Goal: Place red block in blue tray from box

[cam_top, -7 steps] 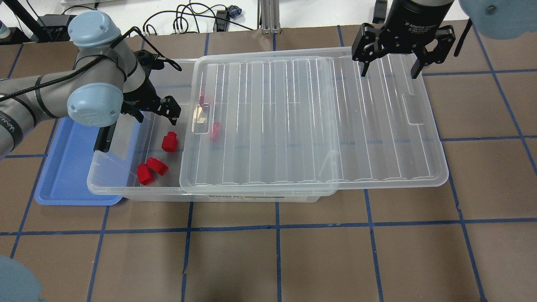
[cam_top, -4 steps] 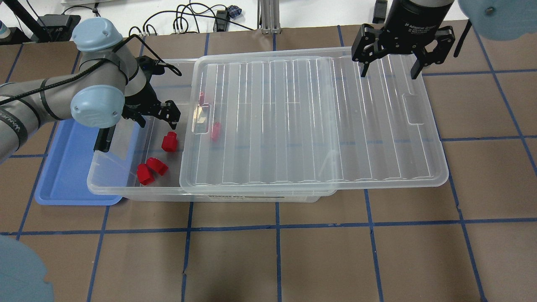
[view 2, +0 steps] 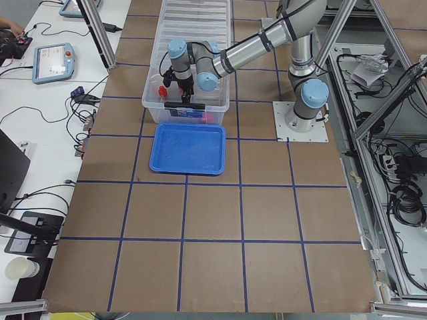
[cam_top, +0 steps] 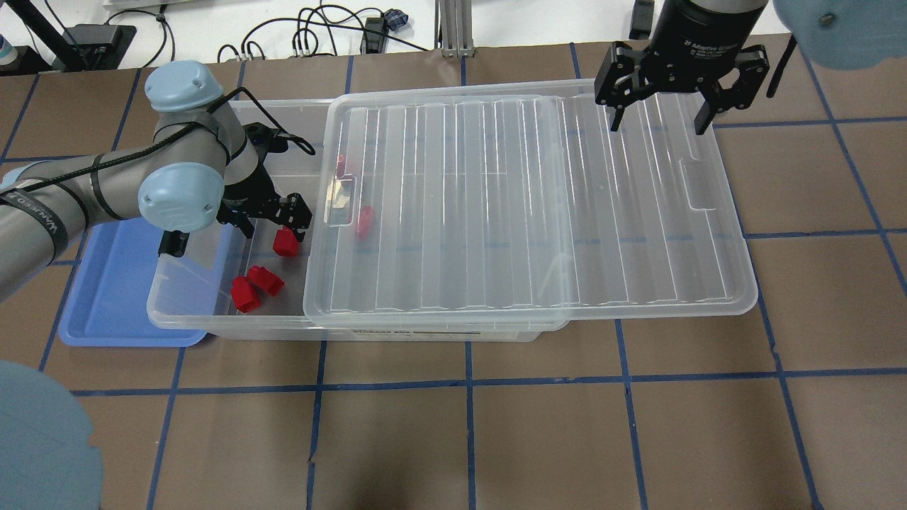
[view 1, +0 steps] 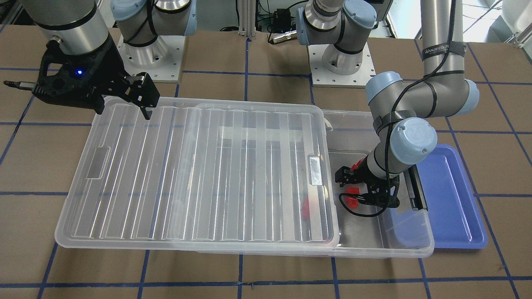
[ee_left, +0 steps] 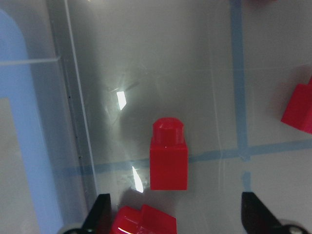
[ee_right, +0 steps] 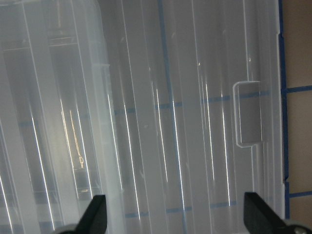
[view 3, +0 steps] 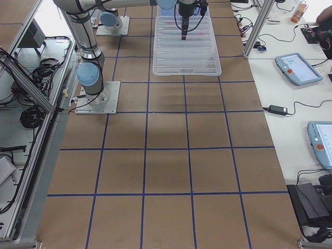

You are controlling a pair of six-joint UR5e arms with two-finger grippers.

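The red block [cam_top: 285, 242] lies on the floor of the clear box [cam_top: 212, 322], in its uncovered left end. My left gripper [cam_top: 273, 223] is open and reaches down into the box just over the block. In the left wrist view the block [ee_left: 168, 158] lies centred between the two fingertips [ee_left: 100, 214] and just ahead of them. The gripper holds nothing. The blue tray [cam_top: 113, 283] sits on the table against the box's left end and is empty. My right gripper [cam_top: 657, 126] is open and empty above the far right corner of the lid [cam_top: 524, 205].
A larger red clump [cam_top: 255, 287] of two joined pieces lies close beside the block. Two more red pieces [cam_top: 363, 221] sit under the lid, which is slid to the right. The box's black latch [cam_top: 173, 241] faces the tray.
My left gripper has moved down and a little right inside the box, from higher up over the open end to just over the red block. It stays open. The right arm has not moved.
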